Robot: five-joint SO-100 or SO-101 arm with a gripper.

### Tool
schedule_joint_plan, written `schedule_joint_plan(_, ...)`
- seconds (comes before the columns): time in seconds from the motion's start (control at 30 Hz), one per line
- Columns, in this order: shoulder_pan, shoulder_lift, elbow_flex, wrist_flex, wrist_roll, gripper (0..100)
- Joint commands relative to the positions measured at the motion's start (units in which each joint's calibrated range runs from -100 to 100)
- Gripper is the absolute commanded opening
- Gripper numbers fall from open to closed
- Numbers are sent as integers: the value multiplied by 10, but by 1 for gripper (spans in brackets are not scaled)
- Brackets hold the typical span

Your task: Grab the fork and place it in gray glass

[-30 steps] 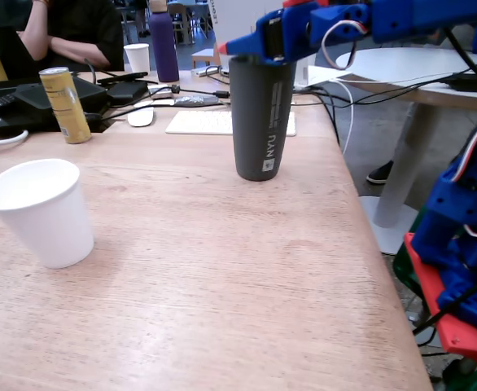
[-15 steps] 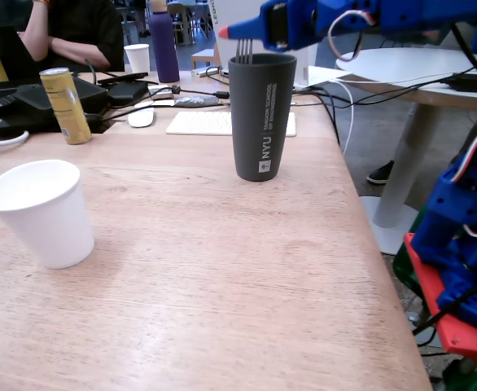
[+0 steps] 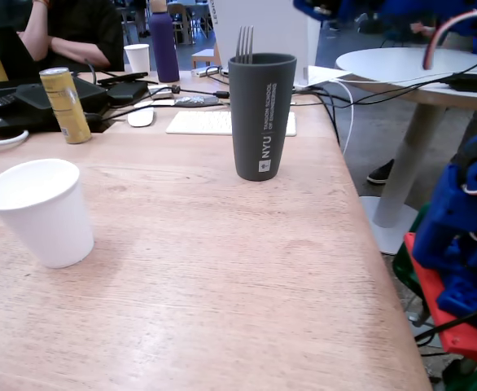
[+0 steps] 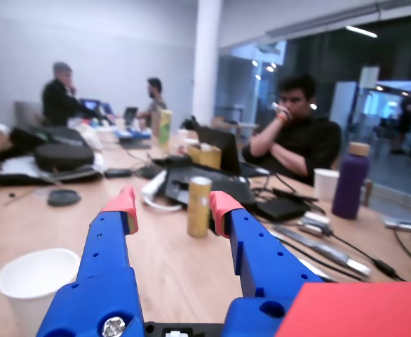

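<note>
The gray glass (image 3: 261, 116) stands upright on the wooden table (image 3: 222, 285) in the fixed view, with white "NYU" print on its side. The fork (image 3: 244, 45) stands inside it; only its silver tines stick up above the rim, the handle is hidden. In the wrist view my blue gripper (image 4: 172, 205) with red fingertips (image 4: 123, 202) is open and empty, raised above the table and pointing across it toward the far side. The glass and fork are out of the wrist view. In the fixed view only the arm's blue body (image 3: 470, 236) shows at the right edge.
A white paper cup (image 3: 39, 210) stands front left, also in the wrist view (image 4: 34, 284). A yellow can (image 3: 65, 104) (image 4: 198, 206), a purple bottle (image 3: 163, 42) (image 4: 350, 181), a small white cup (image 3: 137, 58), keyboard (image 3: 222, 122), laptops and cables crowd the far edge. A seated person (image 4: 297, 140) is behind.
</note>
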Motion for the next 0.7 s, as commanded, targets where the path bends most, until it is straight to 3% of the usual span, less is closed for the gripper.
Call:
schedule_joint_plan(0.0, -92, -23, -11, -10, -1, 23)
schedule_joint_plan(0.17, -217, -40, 11, -1, -2, 23)
schedule_joint_plan(0.3, -221, -73, 125, -1, -4, 22)
schedule_joint_plan(0.43, -219, -154, 227, 1, -81, 22)
schedule_joint_plan(0.57, -232, -240, 351, 3, -85, 22)
schedule_joint_plan(0.67, -266, -259, 353, 127, -82, 22)
